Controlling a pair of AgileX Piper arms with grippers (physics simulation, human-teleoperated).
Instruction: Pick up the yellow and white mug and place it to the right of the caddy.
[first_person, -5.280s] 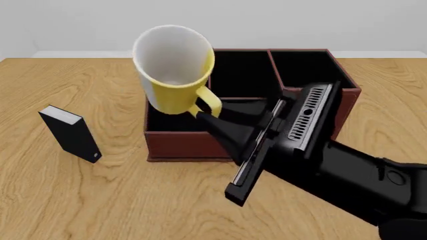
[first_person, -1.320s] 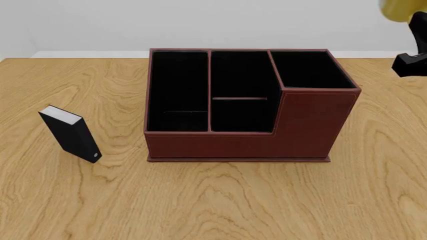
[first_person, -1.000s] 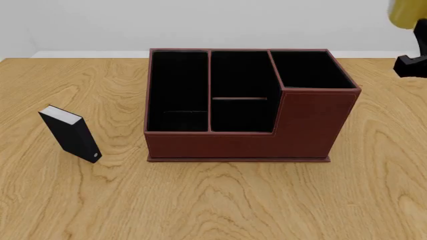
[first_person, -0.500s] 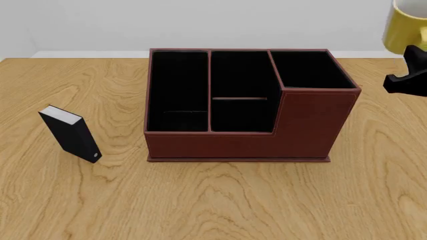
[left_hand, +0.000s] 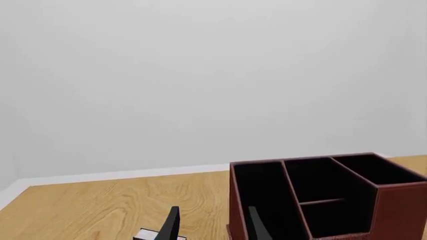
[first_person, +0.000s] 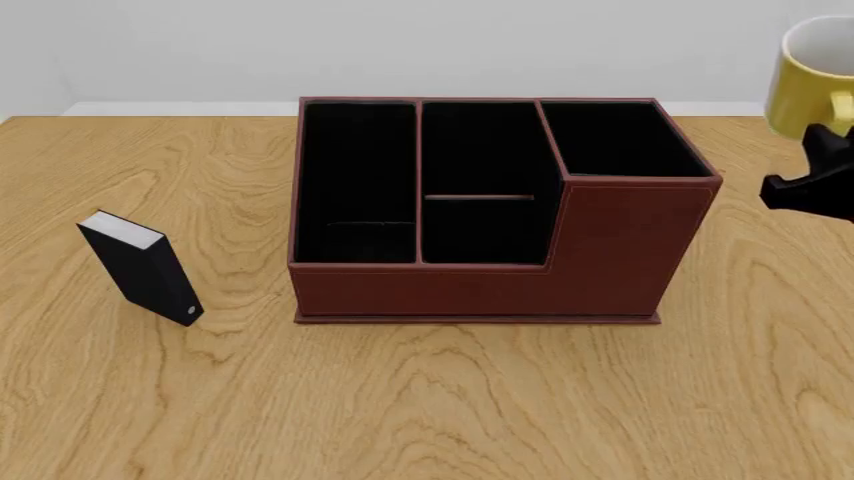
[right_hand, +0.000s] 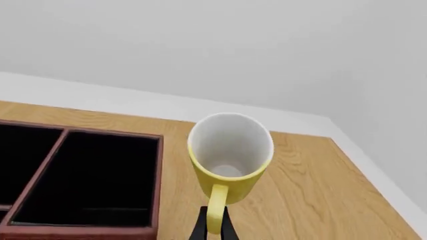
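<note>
Yellow mug (first_person: 811, 75) is held up in the air by its handle, pinched betw. the right gripper (right_hand: 213, 226) fingers, to the right of the caddy (first_person: 627, 240) & above table (first_person: 400, 400) level. It should be lowered straight, kept upright, w/ a gap from the caddy wall, then released. Left gripper (left_hand: 212, 226) fingers are spread, holding nothing.

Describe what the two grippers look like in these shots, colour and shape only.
Only small parts show. The left gripper appears as two thin, flat, black fingers tapering to points. The right gripper shows as narrow black fingers in its wrist view, and as a blocky, matte black piece at the front view's edge. No cables or markings are visible.
</note>
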